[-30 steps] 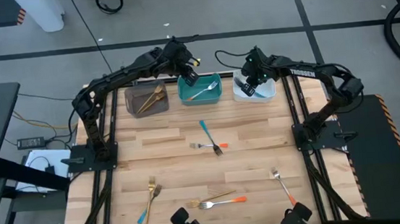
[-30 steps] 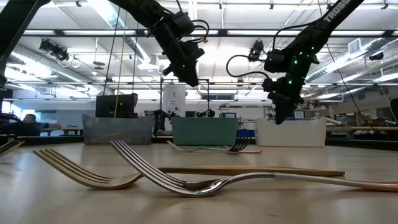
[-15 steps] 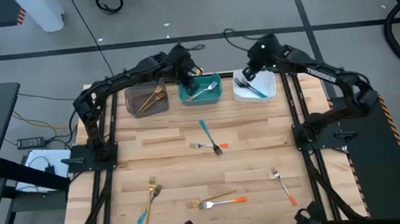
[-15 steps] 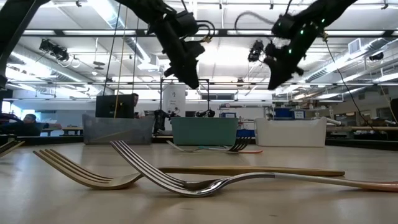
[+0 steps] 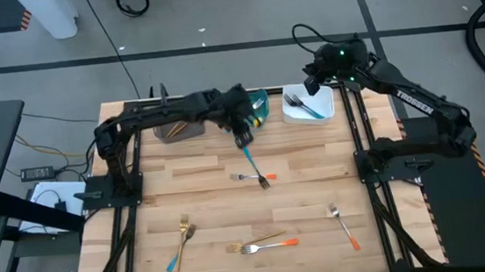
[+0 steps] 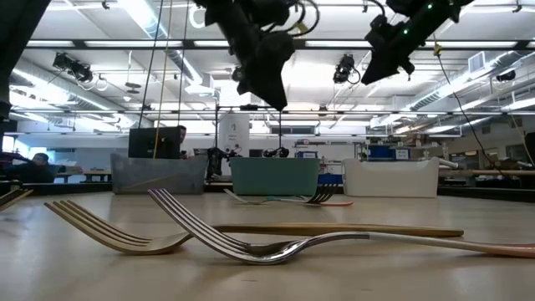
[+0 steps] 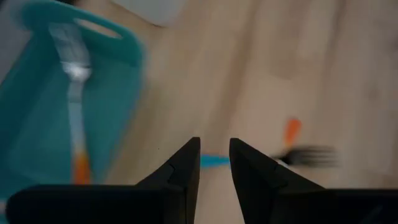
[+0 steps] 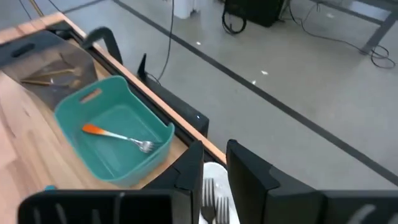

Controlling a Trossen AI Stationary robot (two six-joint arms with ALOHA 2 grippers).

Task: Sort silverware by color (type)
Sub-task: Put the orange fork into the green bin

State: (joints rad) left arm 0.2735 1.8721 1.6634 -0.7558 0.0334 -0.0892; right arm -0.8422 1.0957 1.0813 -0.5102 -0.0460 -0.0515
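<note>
Teal bin (image 8: 112,134) holding one orange-handled fork (image 8: 118,137); white bin (image 5: 308,104) holding teal-handled forks (image 5: 303,105); brown bin (image 5: 177,129) holding gold ones. Left pincer (image 5: 244,139) hovering over worktop (image 5: 316,173) by a teal utensil (image 5: 252,161), narrow gap, empty. Right pincer (image 5: 312,84) above white bin, narrow, empty.

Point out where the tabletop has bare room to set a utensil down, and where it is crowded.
Free patches: the wood left of the crossed teal and orange forks, below the brown bin; and the stretch below the white bin, above the lone orange-handled fork. Crowded: the near edge around the gold fork and the fork pile, and under the left gripper.
</note>
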